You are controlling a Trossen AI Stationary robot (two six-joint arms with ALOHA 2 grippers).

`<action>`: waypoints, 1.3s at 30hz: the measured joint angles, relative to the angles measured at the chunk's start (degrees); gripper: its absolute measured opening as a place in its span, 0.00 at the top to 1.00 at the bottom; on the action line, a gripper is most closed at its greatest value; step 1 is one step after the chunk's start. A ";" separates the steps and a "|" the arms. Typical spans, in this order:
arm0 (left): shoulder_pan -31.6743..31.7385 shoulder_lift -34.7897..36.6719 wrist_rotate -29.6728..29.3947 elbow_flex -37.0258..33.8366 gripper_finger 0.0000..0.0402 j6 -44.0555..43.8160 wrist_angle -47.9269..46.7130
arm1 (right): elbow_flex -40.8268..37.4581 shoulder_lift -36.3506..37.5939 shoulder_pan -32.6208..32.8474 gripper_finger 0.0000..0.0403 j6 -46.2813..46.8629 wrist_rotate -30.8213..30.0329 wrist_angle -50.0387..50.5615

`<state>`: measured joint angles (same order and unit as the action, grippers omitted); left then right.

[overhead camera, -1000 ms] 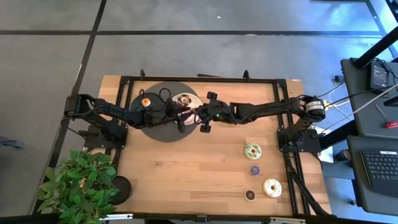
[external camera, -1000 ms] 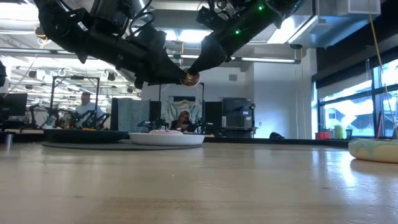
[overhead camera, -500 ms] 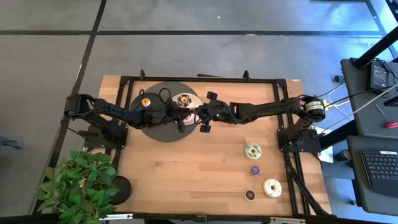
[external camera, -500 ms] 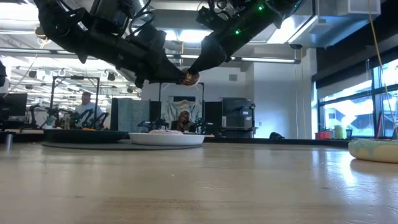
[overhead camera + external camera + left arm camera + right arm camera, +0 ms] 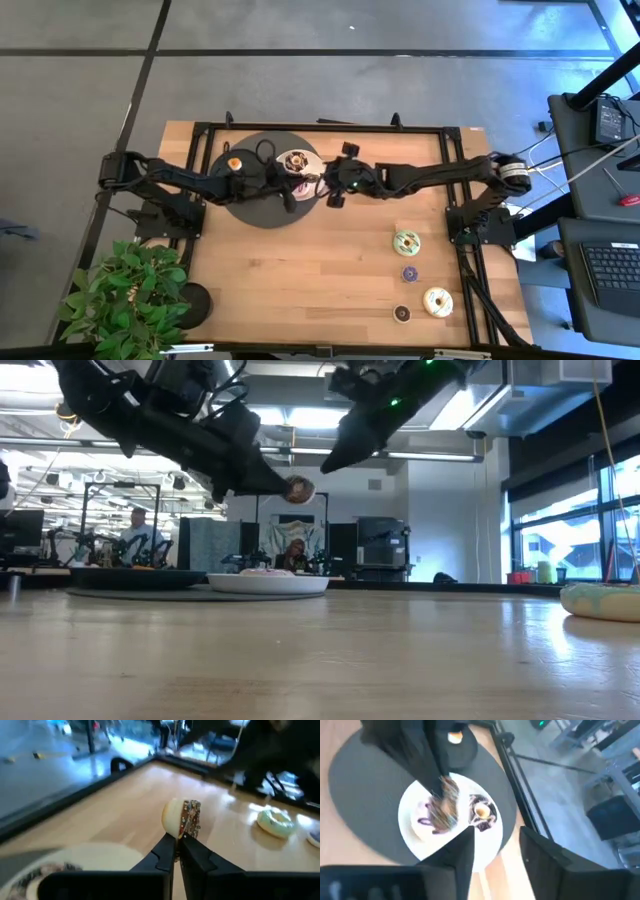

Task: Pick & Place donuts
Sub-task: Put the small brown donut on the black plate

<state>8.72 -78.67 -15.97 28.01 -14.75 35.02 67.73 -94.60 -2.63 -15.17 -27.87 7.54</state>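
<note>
The left gripper (image 5: 179,836) is clamped on a sprinkled donut (image 5: 183,818), held on edge in the air above the white plate (image 5: 297,163), which lies well below it on the dark mat. The right gripper (image 5: 496,851), fingers spread and empty, hangs beside it, near enough to crowd the drop

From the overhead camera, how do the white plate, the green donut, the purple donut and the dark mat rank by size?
1. Dark mat
2. White plate
3. Green donut
4. Purple donut
</note>
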 joint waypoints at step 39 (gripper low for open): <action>26.87 30.69 6.98 -8.28 0.97 -19.66 -57.46 | -2.43 8.89 -4.77 0.59 8.93 8.69 17.43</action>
<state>35.59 -47.99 -8.99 19.73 -34.40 -22.43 65.30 -85.71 -7.40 -6.24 -19.18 24.98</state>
